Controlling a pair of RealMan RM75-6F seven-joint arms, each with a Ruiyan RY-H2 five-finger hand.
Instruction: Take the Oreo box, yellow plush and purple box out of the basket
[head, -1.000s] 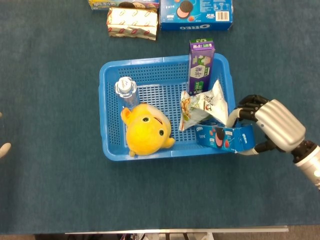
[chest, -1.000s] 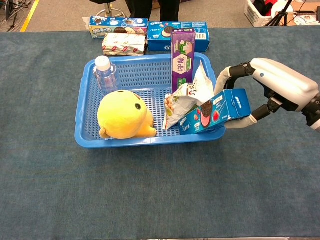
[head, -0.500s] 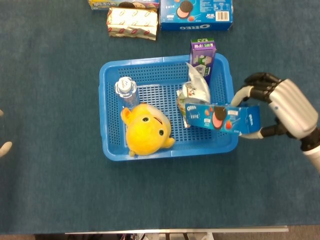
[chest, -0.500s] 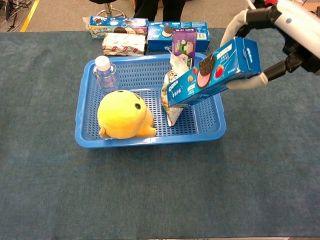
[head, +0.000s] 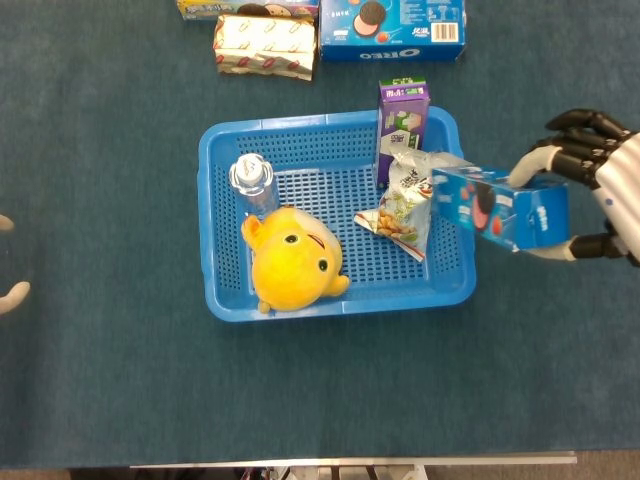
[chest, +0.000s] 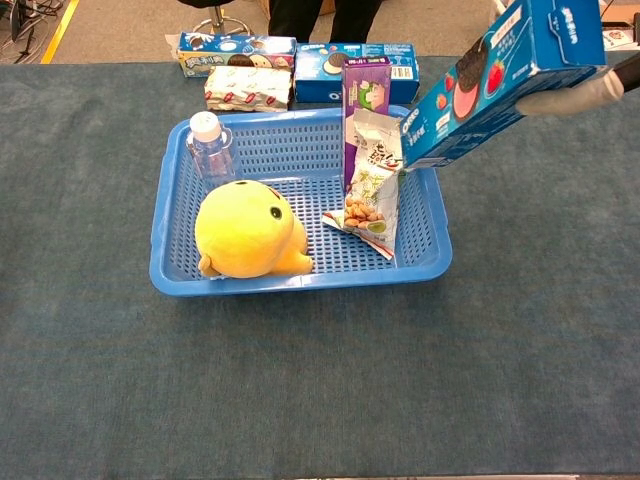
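Right hand (head: 600, 185) grips the Oreo box (head: 500, 207) lifted above the basket (head: 215, 200) rim.

Oreo box (head: 500, 206) aloft; yellow plush (head: 294, 257), purple box (head: 402, 124) in basket (head: 222, 200).

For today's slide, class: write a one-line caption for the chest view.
Right hand lifts the Oreo box above the blue basket; yellow plush and purple box remain inside.

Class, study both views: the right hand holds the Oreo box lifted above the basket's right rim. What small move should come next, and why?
Probably carry the Oreo box further right and lower it to the table. The right hand grips it in the air, its lower end still over the basket rim.
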